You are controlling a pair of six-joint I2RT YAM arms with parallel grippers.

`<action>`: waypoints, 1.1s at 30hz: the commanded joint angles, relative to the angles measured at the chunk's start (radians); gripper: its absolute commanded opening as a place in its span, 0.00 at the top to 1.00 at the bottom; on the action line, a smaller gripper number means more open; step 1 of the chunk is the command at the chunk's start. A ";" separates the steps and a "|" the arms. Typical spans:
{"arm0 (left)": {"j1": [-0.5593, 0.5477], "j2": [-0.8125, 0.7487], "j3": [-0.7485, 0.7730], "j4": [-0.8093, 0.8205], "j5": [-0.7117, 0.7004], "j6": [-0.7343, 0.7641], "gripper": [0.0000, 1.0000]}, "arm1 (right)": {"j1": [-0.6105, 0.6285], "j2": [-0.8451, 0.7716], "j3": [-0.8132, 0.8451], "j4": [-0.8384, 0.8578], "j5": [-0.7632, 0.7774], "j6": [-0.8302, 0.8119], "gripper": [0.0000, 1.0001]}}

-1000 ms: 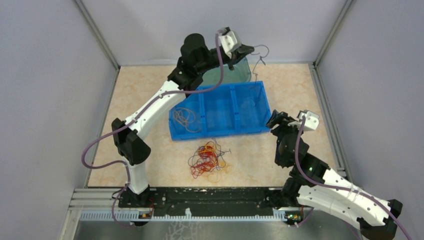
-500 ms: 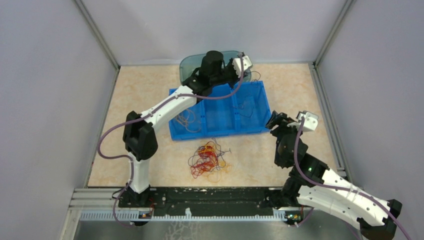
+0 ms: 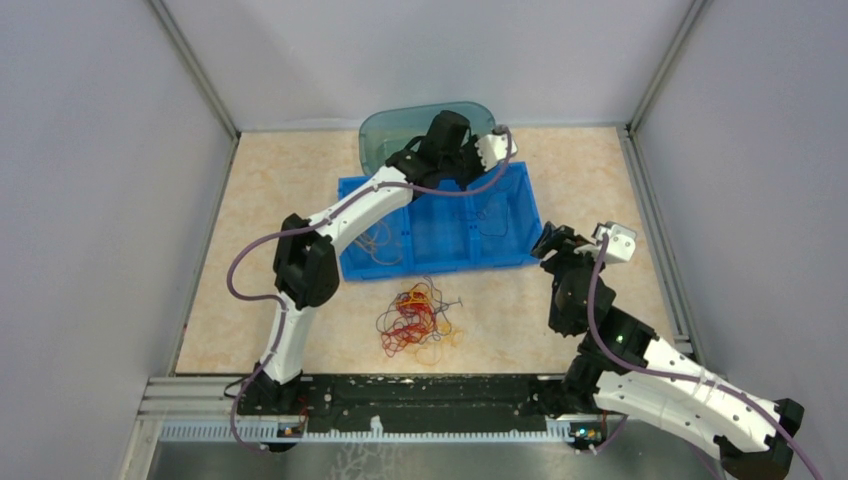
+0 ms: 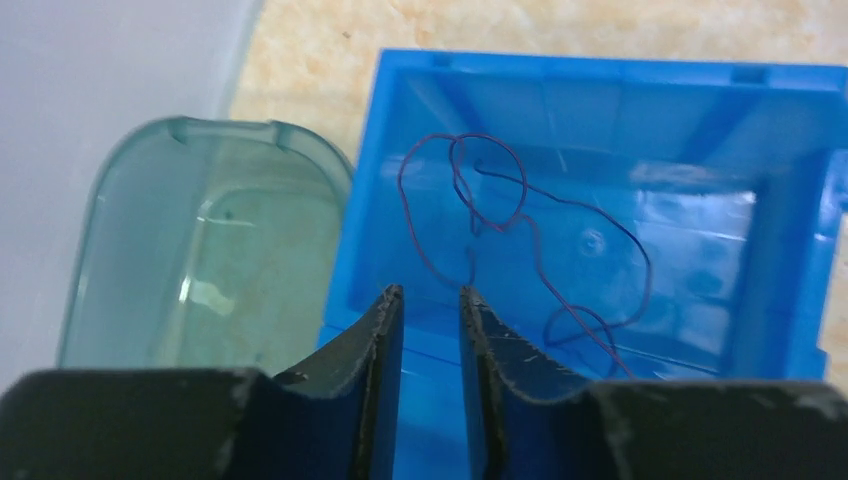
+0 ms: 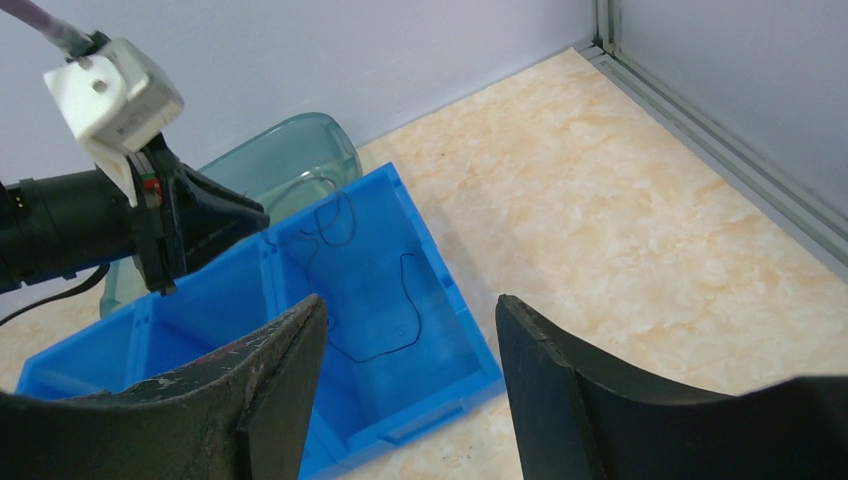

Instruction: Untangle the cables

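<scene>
L arm's come down from up high over the bin [image 4: 600,68]; purple strand [image 4: 520,200] now lies in its right compartment. L fingers [image 4: 383,345] a slit apart, probably let go. R fingers [image 5: 265,395] wide open. Clump [image 3: 415,320] waits on tabletop [image 3: 620,180].

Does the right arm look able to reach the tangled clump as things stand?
Probably yes: the clump lies unobstructed on the table, near the open, empty right hand.
</scene>
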 commanded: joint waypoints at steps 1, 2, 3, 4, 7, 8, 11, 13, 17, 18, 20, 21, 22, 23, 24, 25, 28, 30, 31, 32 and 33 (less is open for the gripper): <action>-0.028 -0.005 0.028 -0.142 0.001 0.086 0.61 | -0.012 -0.004 0.019 0.006 0.015 0.011 0.37; -0.032 -0.005 0.030 -0.159 -0.007 0.094 0.53 | -0.012 -0.004 0.020 0.001 0.015 0.015 0.37; -0.034 -0.005 0.032 -0.170 -0.012 0.095 0.47 | -0.012 -0.004 0.022 -0.001 0.014 0.017 0.37; -0.034 -0.008 0.039 -0.180 -0.017 0.095 0.33 | -0.012 -0.004 0.024 -0.005 0.015 0.019 0.37; -0.032 -0.030 0.087 -0.203 -0.019 0.070 0.25 | -0.011 -0.002 0.023 -0.012 0.010 0.026 0.37; -0.030 -0.043 0.106 -0.215 -0.013 0.063 0.23 | -0.012 0.000 0.023 -0.013 0.003 0.028 0.37; -0.016 -0.104 0.138 -0.246 -0.002 0.042 0.11 | -0.014 0.026 0.016 0.013 -0.051 0.016 0.36; 0.006 -0.163 0.133 -0.269 0.023 0.018 0.01 | -0.038 0.071 0.017 0.039 -0.177 0.004 0.35; 0.104 -0.289 0.076 -0.314 0.087 -0.076 0.00 | -0.190 0.226 0.053 0.093 -0.611 0.001 0.29; 0.139 -0.323 0.048 -0.322 0.108 -0.099 0.00 | -0.237 0.281 0.077 0.102 -0.721 0.011 0.28; 0.213 -0.396 -0.036 -0.315 0.146 -0.144 0.00 | -0.309 0.405 0.126 0.121 -0.890 0.007 0.26; 0.245 -0.436 -0.085 -0.308 0.163 -0.158 0.00 | -0.332 0.463 0.154 0.131 -0.936 -0.002 0.26; 0.275 -0.475 -0.139 -0.300 0.179 -0.165 0.00 | -0.343 0.524 0.177 0.154 -0.982 -0.031 0.26; 0.305 -0.518 -0.192 -0.287 0.188 -0.171 0.00 | -0.347 0.575 0.198 0.175 -1.009 -0.061 0.26; 0.321 -0.558 -0.250 -0.272 0.192 -0.178 0.00 | -0.347 0.621 0.220 0.190 -1.018 -0.086 0.27; 0.335 -0.607 -0.316 -0.263 0.198 -0.181 0.00 | -0.351 0.674 0.242 0.203 -1.032 -0.111 0.27; 0.359 -0.690 -0.410 -0.296 0.239 -0.147 0.00 | -0.378 0.768 0.304 0.245 -1.132 -0.218 0.32; 0.361 -0.721 -0.450 -0.333 0.238 -0.132 0.00 | -0.402 0.841 0.374 0.211 -1.229 -0.288 0.35; 0.363 -0.735 -0.470 -0.348 0.240 -0.128 0.00 | -0.415 0.878 0.418 0.181 -1.251 -0.319 0.38; 0.365 -0.746 -0.491 -0.361 0.241 -0.122 0.00 | -0.425 0.908 0.456 0.143 -1.266 -0.349 0.39; 0.368 -0.758 -0.515 -0.369 0.241 -0.118 0.00 | -0.434 0.934 0.499 0.119 -1.273 -0.378 0.40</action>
